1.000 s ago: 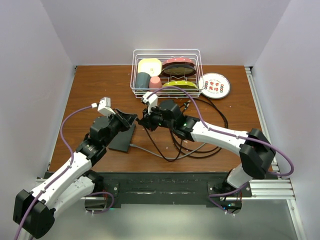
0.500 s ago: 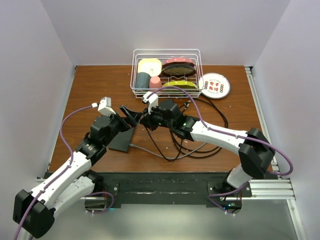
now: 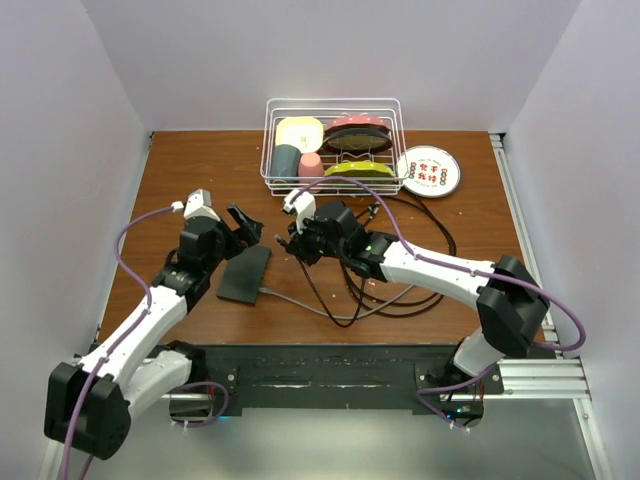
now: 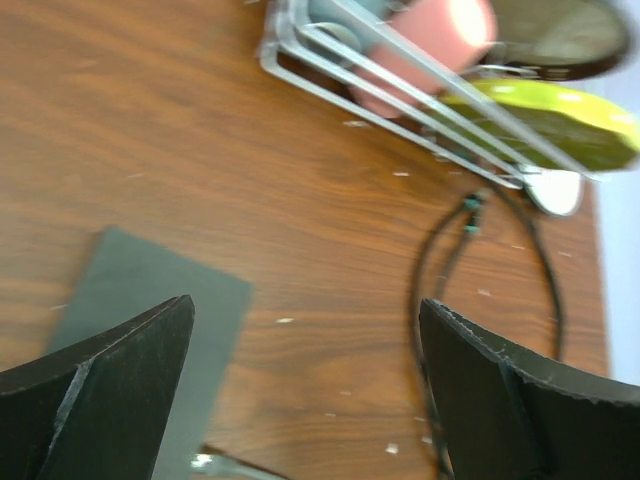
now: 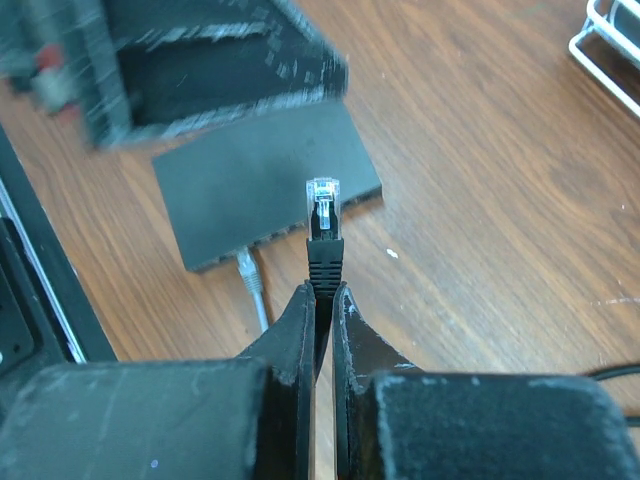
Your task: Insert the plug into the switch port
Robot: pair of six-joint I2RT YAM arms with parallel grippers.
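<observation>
Drawn back to the left since half a second ago, away from the right gripper [image 3: 297,240]: left gripper [image 3: 245,222], hovering over the far end of the switch [image 3: 245,274], jaws spread wide, nothing between them. Right gripper clamped on the black boot of the plug [image 5: 323,225], clear tip aimed toward the switch, not touching it. Switch flat on the table [image 3: 180,160], left of centre, grey cable [image 5: 252,280] plugged in at its near right corner.

A round white red-rimmed plate [image 3: 428,171] toward the worktop's far right corner bears red characters, too small to read.
</observation>
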